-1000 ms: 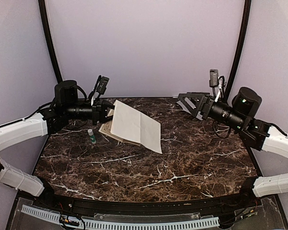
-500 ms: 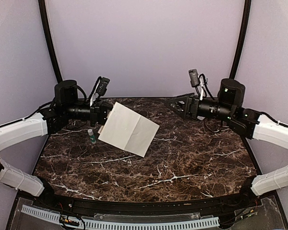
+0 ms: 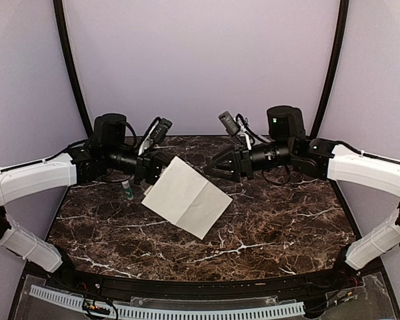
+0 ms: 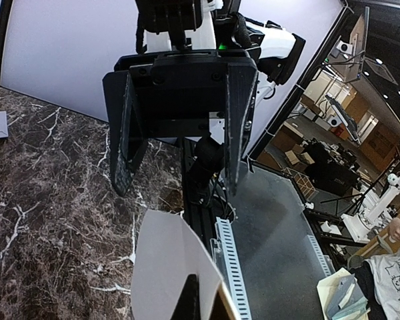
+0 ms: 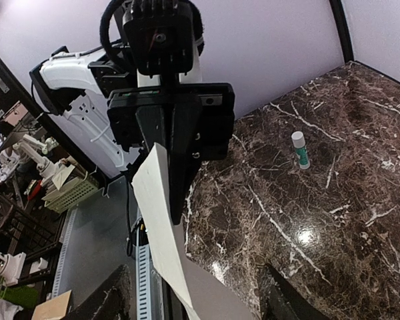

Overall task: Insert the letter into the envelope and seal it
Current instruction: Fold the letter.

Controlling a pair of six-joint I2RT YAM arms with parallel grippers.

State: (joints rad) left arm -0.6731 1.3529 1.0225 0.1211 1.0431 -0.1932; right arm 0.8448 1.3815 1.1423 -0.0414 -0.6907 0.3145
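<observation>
At the left, the white and black left arm (image 3: 33, 180) is reaching inward over the dark brown marble-patterned table (image 3: 280, 220). A small white glue stick with a green label (image 3: 127, 190) is standing upright on the table, just below this arm's wrist and close to the left gripper (image 3: 153, 175). The jaws of the left gripper are pressed fully together on the upper left corner of the light-grey paper letter (image 3: 187, 199). The letter is hanging in the air above the middle of the table, tilted like a diamond, with one straight crease running across it, and its lowest corner is pointing toward the near edge. In the left wrist view a thin tan strip (image 4: 221, 308) is showing right beside the letter's edge, and I cannot tell what it is. To the right of the letter, the right gripper (image 3: 215, 171) is facing the left one, near the letter's upper right edge but not touching it. Its jaws are standing wide apart and are holding nothing. Behind it, the right arm (image 3: 367, 170) is stretching out from the right side of the table.
</observation>
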